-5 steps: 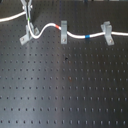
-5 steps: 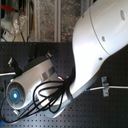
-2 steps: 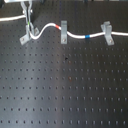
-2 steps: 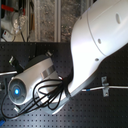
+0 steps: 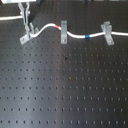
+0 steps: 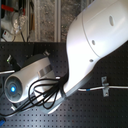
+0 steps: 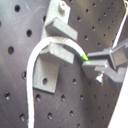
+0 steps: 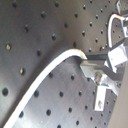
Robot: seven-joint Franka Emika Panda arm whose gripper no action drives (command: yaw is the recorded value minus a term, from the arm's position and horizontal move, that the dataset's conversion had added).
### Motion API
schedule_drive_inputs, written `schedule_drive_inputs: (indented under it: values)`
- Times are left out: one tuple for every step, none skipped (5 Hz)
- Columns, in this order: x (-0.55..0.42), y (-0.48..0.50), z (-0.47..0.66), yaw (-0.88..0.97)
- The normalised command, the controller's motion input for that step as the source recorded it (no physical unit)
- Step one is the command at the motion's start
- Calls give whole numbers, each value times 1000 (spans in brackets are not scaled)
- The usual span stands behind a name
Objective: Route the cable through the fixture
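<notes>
In the first exterior view, the gripper (image 5: 24, 21) comes down at the first exterior view's top left, just above the fixture (image 5: 28, 35), a small grey clip sitting diagonally on the black perforated table (image 5: 65, 85). The cable (image 5: 75, 35) passes at the fixture, then runs toward the first exterior view's right. It rises to the red band (image 5: 63, 23) at the narrow post clip (image 5: 64, 33), dips, and carries the blue band (image 5: 88, 36) just before the wide clip (image 5: 106, 32). After this clip it continues to the right edge.

In the first wrist view, the cable (image 7: 37, 60) curves up from the table and goes between the two prongs of the fixture (image 7: 57, 47). The fingers (image 7: 102, 57) are closed together on the cable just beside the fixture. In the second wrist view, the cable (image 8: 45, 80) also ends between the pinched fingers (image 8: 97, 65).

In the second exterior view, the white arm (image 6: 95, 45) hides most of the scene. Only a clip (image 6: 105, 86) with a short part of cable (image 6: 117, 88) is visible near the second exterior view's right edge.
</notes>
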Motion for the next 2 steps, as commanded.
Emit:
schedule_drive_inputs:
  values:
    - [-177, 172, 1, -149]
    - [-297, 176, 2, -123]
